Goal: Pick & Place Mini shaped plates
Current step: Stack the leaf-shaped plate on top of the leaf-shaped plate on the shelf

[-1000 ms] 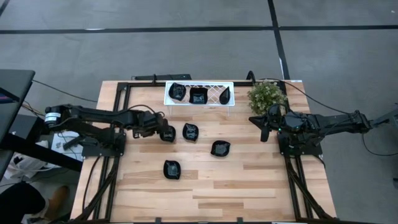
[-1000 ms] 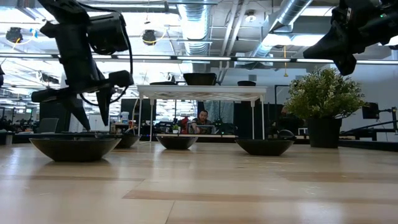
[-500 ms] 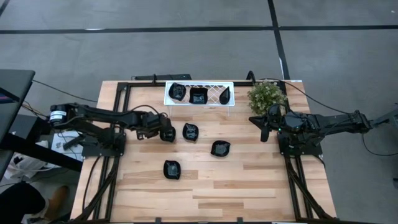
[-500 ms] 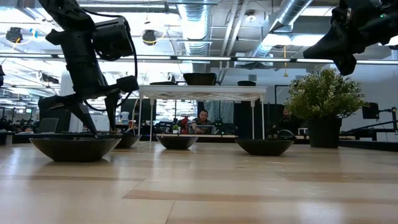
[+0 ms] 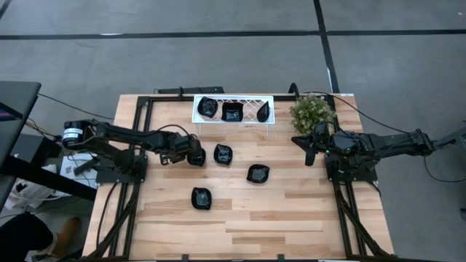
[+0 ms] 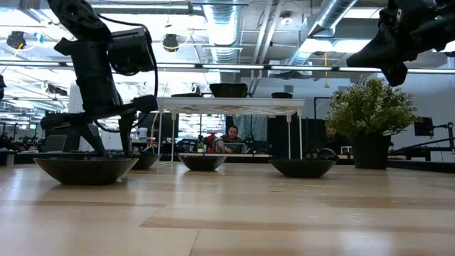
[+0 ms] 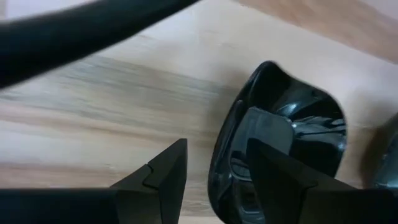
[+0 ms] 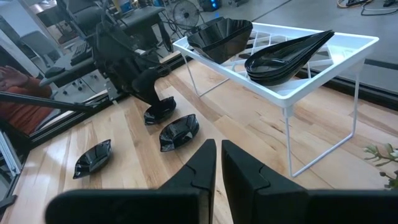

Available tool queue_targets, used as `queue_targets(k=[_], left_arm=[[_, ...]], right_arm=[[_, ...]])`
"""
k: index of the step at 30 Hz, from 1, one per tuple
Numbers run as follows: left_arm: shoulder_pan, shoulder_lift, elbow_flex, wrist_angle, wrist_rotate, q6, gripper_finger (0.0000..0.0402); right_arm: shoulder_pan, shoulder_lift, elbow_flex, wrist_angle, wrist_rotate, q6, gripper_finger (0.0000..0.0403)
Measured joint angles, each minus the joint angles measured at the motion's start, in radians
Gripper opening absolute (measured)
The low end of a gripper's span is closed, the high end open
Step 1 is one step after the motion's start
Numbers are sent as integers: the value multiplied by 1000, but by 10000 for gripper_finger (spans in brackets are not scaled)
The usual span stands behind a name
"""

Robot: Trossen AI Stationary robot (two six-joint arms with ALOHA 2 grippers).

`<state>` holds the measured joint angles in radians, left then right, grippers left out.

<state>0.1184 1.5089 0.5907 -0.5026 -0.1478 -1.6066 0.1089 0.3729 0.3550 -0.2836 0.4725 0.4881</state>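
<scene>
Straddling one plate's rim (image 7: pixel 273 118), the left gripper (image 5: pixel 195 156) stands spread; four plates on the desk (image 5: pixel 291 218), three in the tray (image 5: pixel 247 110); right gripper (image 5: pixel 309 156) pressed together.

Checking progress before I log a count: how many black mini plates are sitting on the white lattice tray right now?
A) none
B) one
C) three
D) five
C: the high view shows three plates on the white lattice tray: one, a second and a third; four others lie on the table.
</scene>
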Motion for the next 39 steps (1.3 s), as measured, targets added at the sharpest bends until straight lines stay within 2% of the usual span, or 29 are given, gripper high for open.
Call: queue_targets(k=[19, 37, 39], left_arm=[[-20, 20, 0, 52, 3, -10, 163], [-34, 20, 0, 55, -9, -32, 11], [-34, 20, 1, 54, -11, -30, 8]], right_arm=[[0, 0, 0, 0, 0, 0, 21], [0, 0, 0, 0, 0, 0, 21], [0, 0, 0, 0, 0, 0, 21]])
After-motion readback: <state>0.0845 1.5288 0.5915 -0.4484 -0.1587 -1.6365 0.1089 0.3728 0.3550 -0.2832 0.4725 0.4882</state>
